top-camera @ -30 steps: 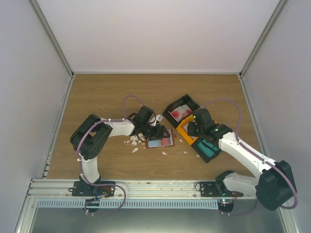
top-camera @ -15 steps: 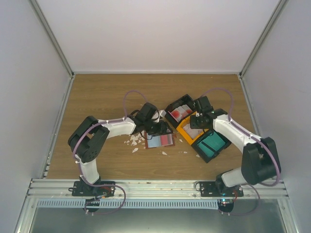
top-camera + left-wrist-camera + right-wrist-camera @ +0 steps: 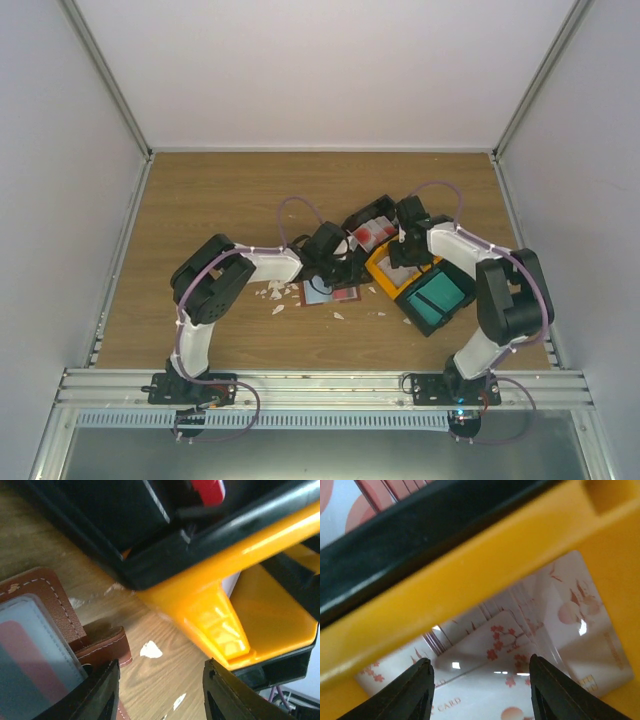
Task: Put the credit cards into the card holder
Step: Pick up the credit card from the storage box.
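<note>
The card holder [image 3: 330,292] lies open on the wood, reddish-brown with a blue-grey inner face [image 3: 30,645] that shows a red card in a slot. My left gripper [image 3: 347,268] hovers at its right edge. In the left wrist view the left gripper [image 3: 160,690] is open over bare wood and a white scrap. My right gripper [image 3: 405,250] is open above the yellow bin [image 3: 383,272]. In the right wrist view the right gripper [image 3: 480,690] is low over a pile of whitish-pink credit cards [image 3: 520,645], with nothing held.
A black bin [image 3: 352,218] of red-and-white cards [image 3: 370,232] sits behind the yellow one, and another black bin [image 3: 420,320] of teal cards [image 3: 437,296] in front of it. White scraps [image 3: 275,292] litter the wood left of the holder. The yellow bin's corner [image 3: 220,625] is close to my left fingers.
My left arm has slid right along the card holder toward the bins. My right arm has come down lower over the yellow bin.
</note>
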Robot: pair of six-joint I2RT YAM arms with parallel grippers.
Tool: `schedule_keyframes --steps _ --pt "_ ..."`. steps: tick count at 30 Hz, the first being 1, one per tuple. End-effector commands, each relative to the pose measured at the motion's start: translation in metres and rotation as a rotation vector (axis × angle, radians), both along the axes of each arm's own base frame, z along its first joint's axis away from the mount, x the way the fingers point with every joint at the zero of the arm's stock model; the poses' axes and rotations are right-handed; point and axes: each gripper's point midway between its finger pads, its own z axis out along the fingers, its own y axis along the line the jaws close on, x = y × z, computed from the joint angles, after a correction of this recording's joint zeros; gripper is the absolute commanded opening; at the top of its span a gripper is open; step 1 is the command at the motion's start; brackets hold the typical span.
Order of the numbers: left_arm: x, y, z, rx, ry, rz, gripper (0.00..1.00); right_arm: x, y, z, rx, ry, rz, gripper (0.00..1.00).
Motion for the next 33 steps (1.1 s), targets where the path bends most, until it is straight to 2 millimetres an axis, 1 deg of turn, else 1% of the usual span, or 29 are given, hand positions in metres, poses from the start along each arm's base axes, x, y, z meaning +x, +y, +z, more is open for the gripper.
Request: schedule_keyframes --steps 1,4,7,11,17,19,20,23,24,25,28,33 --pt "0.018 -0.02 0.01 -0.056 -0.042 0.017 0.48 -0.003 0.0 -0.012 0.004 0.072 0.03 0.54" --pt "0.019 -0.029 0.005 -0.069 -0.028 -0.012 0.43 -0.004 0.006 -0.013 0.03 0.097 0.047 0.54" --pt "0.021 -0.034 0.004 -0.078 -0.026 -0.025 0.37 -0.007 0.018 -0.009 0.099 0.105 0.073 0.52" --pt "0.026 -0.038 0.004 -0.074 -0.034 -0.033 0.34 -0.014 0.03 -0.001 0.17 0.113 0.102 0.49" --pt "0.03 -0.041 0.005 -0.073 -0.046 -0.035 0.31 -0.02 0.035 0.011 0.215 0.098 0.115 0.48" --pt "0.031 -0.042 0.004 -0.072 -0.047 -0.036 0.31 -0.02 0.03 0.01 0.187 0.09 0.102 0.48" --pt "0.031 -0.043 0.004 -0.071 -0.045 -0.035 0.31 -0.017 0.022 0.01 0.148 0.077 0.081 0.48" --pt "0.031 -0.043 0.001 -0.065 -0.04 -0.031 0.31 -0.007 -0.007 0.009 -0.01 0.035 -0.008 0.52" --pt "0.032 -0.042 0.001 -0.064 -0.041 -0.03 0.31 -0.004 -0.014 0.009 -0.046 0.024 -0.023 0.53" --pt "0.032 -0.042 0.0 -0.062 -0.04 -0.028 0.31 -0.002 -0.017 0.01 -0.064 0.016 -0.031 0.54" --pt "0.032 -0.042 -0.001 -0.061 -0.039 -0.024 0.31 0.005 -0.02 0.008 -0.09 0.008 -0.036 0.62" --pt "0.031 -0.043 -0.001 -0.07 -0.031 -0.028 0.31 0.003 -0.017 -0.009 -0.093 0.058 -0.016 0.69"
